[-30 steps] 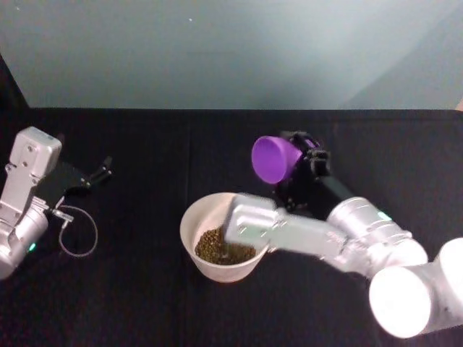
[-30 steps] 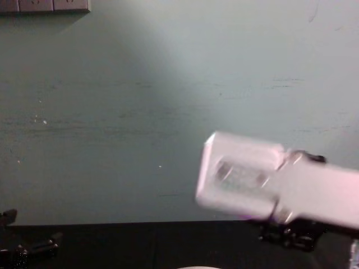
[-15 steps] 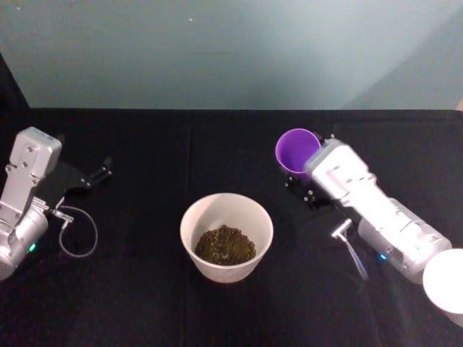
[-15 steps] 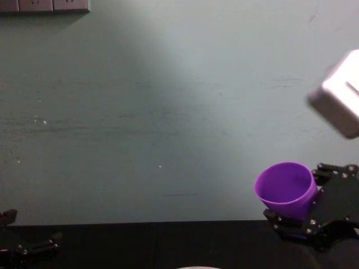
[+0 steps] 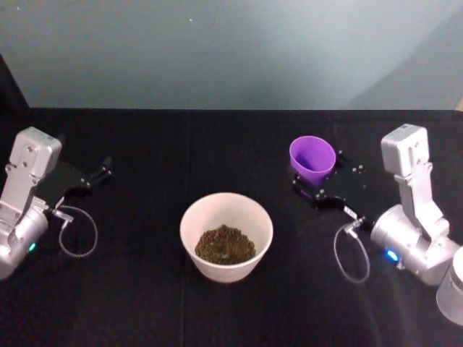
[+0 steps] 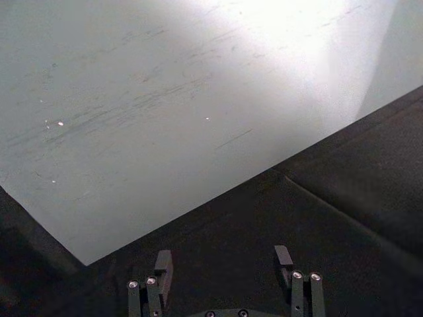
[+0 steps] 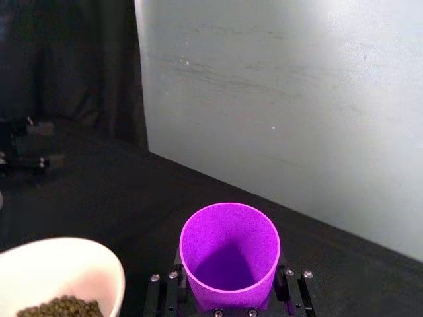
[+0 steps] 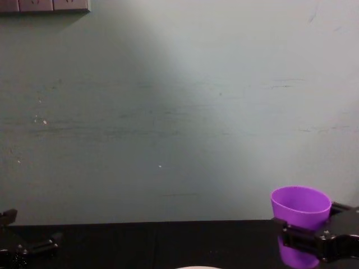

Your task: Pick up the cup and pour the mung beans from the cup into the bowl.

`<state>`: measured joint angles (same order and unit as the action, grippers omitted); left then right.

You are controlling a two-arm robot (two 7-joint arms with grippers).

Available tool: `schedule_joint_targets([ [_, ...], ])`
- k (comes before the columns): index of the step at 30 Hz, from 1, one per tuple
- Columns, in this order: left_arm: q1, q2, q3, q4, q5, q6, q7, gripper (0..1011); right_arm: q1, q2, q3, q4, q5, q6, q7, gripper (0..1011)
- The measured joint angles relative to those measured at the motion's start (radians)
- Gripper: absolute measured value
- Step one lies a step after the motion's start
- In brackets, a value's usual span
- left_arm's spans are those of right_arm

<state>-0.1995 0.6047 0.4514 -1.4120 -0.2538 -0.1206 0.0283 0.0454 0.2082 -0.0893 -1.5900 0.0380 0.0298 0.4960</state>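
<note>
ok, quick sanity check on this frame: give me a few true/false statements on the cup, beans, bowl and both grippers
1. The small bright purple plastic cup is upright in the right gripper. True.
2. The purple cup holds mung beans. False: in the right wrist view its inside is bare purple.
3. The brownish mung beans lie in the pale round bowl. True.
4. The cup is tipped over the bowl. False: it stands upright, to the bowl's right and farther from the robot.
5. The left gripper grips the bowl. False: it is open, with nothing between its fingers, at the table's left.
</note>
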Motion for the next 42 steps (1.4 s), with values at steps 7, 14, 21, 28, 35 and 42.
schedule_joint_targets([
  [7,0.000,0.000,0.000,0.000,0.000,0.000,0.000,1000,0.043,-0.019,0.007,0.096,0.092,0.009,0.029,721],
  [14,0.000,0.000,0.000,0.000,0.000,0.000,0.000,1000,0.062,-0.016,-0.001,0.159,0.128,0.021,0.037,721],
  [21,0.000,0.000,0.000,0.000,0.000,0.000,0.000,1000,0.071,-0.006,-0.019,0.215,0.157,0.003,0.054,721],
  [28,0.000,0.000,0.000,0.000,0.000,0.000,0.000,1000,0.077,0.002,-0.035,0.233,0.168,-0.011,0.054,721],
  [35,0.000,0.000,0.000,0.000,0.000,0.000,0.000,1000,0.074,0.016,-0.051,0.229,0.171,-0.020,0.034,721],
  [42,0.000,0.000,0.000,0.000,0.000,0.000,0.000,1000,0.068,0.023,-0.060,0.225,0.188,-0.026,0.025,823],
])
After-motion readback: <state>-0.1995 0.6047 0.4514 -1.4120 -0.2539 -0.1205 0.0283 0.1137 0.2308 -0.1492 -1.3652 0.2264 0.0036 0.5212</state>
